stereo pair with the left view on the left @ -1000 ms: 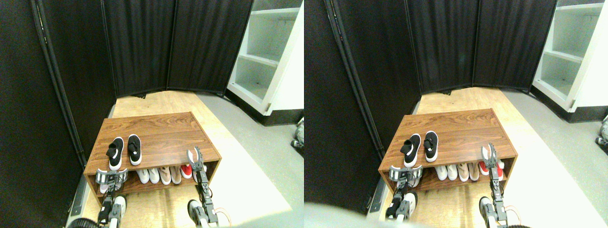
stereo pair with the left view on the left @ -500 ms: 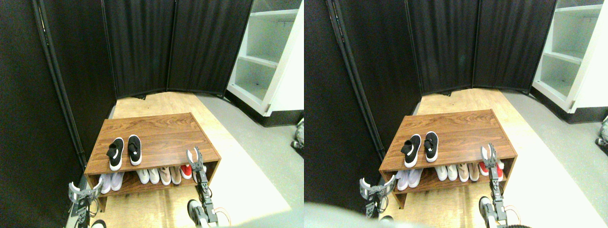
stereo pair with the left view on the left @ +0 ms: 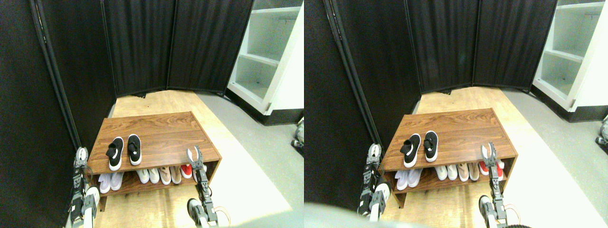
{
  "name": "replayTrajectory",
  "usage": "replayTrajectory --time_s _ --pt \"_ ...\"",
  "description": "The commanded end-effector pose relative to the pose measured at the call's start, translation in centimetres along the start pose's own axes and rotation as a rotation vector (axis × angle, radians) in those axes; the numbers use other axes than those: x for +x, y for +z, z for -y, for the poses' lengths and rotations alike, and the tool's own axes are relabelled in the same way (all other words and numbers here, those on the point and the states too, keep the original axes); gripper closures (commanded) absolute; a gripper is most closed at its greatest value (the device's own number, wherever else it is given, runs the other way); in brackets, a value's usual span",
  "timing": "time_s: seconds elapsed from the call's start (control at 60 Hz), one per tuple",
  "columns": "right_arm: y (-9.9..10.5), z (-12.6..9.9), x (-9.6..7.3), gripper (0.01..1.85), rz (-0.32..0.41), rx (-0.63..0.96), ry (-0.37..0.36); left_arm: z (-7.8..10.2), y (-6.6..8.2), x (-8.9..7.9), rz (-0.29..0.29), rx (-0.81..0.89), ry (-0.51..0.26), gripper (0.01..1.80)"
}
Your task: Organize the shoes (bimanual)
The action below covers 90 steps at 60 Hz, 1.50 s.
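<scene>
Since a second ago the left gripper (stereo pair with the left view on the left: 81,154) has swung out from in front of the lower shelf to the far left, and now stands raised just beside the left edge of the shoe rack (stereo pair with the left view on the left: 161,130); it is seen edge-on, so whether its jaws are open or closed cannot be told. The right gripper (stereo pair with the left view on the left: 194,156) has not moved: it stands at the front right corner of the rack top, jaws spread apart and holding nothing. The shoes (stereo pair with the left view on the left: 124,151), two small black slip-on sneakers with white soles and a white side mark, sit side by side on the rack's wooden top, near its front left corner. Each shoe's long axis runs front to back across the top, toes toward the front edge and the robot, heels toward the back edge; the left one is turned slightly, the right one lies straighter, and they are close together, perhaps just touching. They look light, with soft fabric uppers that would give under a pinch and firmer rubber soles, so the heel collar or the sides of the sole seem the surest places to grip. On the lower shelf stand white shoes (stereo pair with the left view on the left: 109,181), beige shoes (stereo pair with the left view on the left: 170,175) and a red shoe (stereo pair with the left view on the left: 186,171).
</scene>
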<state>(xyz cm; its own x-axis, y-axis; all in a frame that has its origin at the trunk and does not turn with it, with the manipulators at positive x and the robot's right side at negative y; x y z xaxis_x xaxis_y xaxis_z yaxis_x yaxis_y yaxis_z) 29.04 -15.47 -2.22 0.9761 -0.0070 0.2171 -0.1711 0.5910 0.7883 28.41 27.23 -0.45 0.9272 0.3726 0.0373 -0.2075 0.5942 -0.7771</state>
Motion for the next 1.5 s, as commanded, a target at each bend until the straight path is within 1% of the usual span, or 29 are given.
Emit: replayTrajectory --time_s 0.017,0.05,0.1,0.15,0.2,0.233,0.283,0.333,0.367,0.383,0.433,0.467,0.5,0.567,0.667,0.717,0.767,0.783,0.8,0.817,0.867,0.933,1.017,1.1,1.25,1.367,1.433,1.5 --pt "0.0 -0.5 0.0 1.61 0.018 -0.007 0.040 0.9 -0.7 1.0 -0.021 -0.002 0.007 1.80" --pt "0.1 -0.4 0.0 1.61 0.017 -0.016 0.041 1.1 -1.2 1.2 -0.025 0.009 0.035 1.80" --pt "0.1 -0.3 0.0 1.62 0.021 -0.017 0.053 1.1 -1.7 1.6 -0.046 0.047 0.024 1.80" --pt "0.1 -0.3 0.0 1.61 0.019 -0.004 0.038 1.2 -2.2 1.9 -0.060 0.076 0.041 1.80" --pt "0.1 -0.3 0.0 1.61 0.022 -0.001 0.033 1.3 -2.5 2.1 -0.069 0.082 0.041 1.80" --pt "0.2 -0.3 0.0 1.61 0.021 -0.007 0.034 1.1 -2.9 2.4 -0.092 0.092 0.040 1.80" --pt "0.2 -0.3 0.0 1.60 0.022 -0.009 0.033 1.1 -3.2 2.5 -0.094 0.085 0.053 1.80" --pt "0.3 -0.3 0.0 1.60 0.021 -0.010 0.025 0.9 -3.8 2.6 -0.114 0.089 0.077 1.80" --pt "0.3 -0.3 0.0 1.60 0.023 -0.008 0.028 0.8 -3.9 2.6 -0.117 0.091 0.079 1.80" --pt "0.3 -0.2 0.0 1.62 0.026 -0.001 0.036 0.5 -4.3 2.7 -0.130 0.110 0.077 1.80" --pt "0.3 -0.2 0.0 1.63 0.026 -0.011 0.040 0.3 -4.7 2.8 -0.137 0.144 0.081 1.80" --pt "0.3 -0.2 0.0 1.63 0.030 0.006 0.037 -0.1 -5.1 2.9 -0.131 0.157 0.098 1.80" --pt "0.4 -0.2 0.0 1.65 0.031 0.002 0.041 -0.4 -5.5 3.1 -0.134 0.166 0.096 1.80" --pt "0.4 -0.1 0.1 1.65 0.033 -0.004 0.053 -0.9 -6.0 3.2 -0.142 0.153 0.107 1.80" --pt "0.5 -0.1 0.0 1.66 0.032 -0.002 0.042 -1.5 -6.9 3.2 -0.154 0.162 0.111 1.80" --pt "0.5 -0.1 0.0 1.65 0.031 -0.009 0.039 -1.7 -7.3 3.2 -0.167 0.138 0.119 1.80" --pt "0.5 0.0 0.0 1.65 0.030 -0.013 0.045 -1.8 -7.7 3.0 -0.161 0.129 0.138 1.80" --pt "0.5 0.0 0.0 1.65 0.032 -0.017 0.044 -1.8 -7.9 3.0 -0.169 0.133 0.124 1.80" --pt "0.5 0.0 0.0 1.65 0.032 -0.019 0.044 -1.8 -8.0 3.0 -0.171 0.132 0.122 1.80" --pt "0.5 0.1 0.0 1.64 0.030 -0.018 0.044 -1.6 -8.2 2.9 -0.168 0.119 0.139 1.80" --pt "0.5 0.1 0.0 1.64 0.033 -0.021 0.042 -1.4 -8.4 2.8 -0.169 0.122 0.142 1.80" --pt "0.5 0.1 0.0 1.65 0.036 -0.023 0.037 -0.8 -8.8 2.7 -0.187 0.091 0.145 1.80" --pt "0.5 0.2 0.1 1.64 0.038 -0.023 0.035 0.0 -9.4 2.4 -0.210 0.093 0.110 1.80" --pt "0.5 0.2 0.1 1.63 0.035 -0.010 0.033 0.7 -9.8 2.2 -0.217 0.074 0.124 1.80" --pt "0.4 0.2 0.3 1.64 0.040 -0.019 0.026 2.1 -10.5 1.6 -0.228 0.037 0.110 1.80" --pt "0.3 0.3 0.4 1.63 0.039 -0.004 0.038 2.3 -10.8 1.5 -0.240 0.034 0.105 1.80" --pt "0.3 0.3 0.6 1.65 0.040 -0.001 0.035 2.3 -10.8 1.6 -0.250 0.043 0.096 1.80" --pt "0.3 0.2 0.6 1.64 0.036 -0.007 0.022 2.4 -10.9 1.6 -0.253 0.022 0.103 1.80"
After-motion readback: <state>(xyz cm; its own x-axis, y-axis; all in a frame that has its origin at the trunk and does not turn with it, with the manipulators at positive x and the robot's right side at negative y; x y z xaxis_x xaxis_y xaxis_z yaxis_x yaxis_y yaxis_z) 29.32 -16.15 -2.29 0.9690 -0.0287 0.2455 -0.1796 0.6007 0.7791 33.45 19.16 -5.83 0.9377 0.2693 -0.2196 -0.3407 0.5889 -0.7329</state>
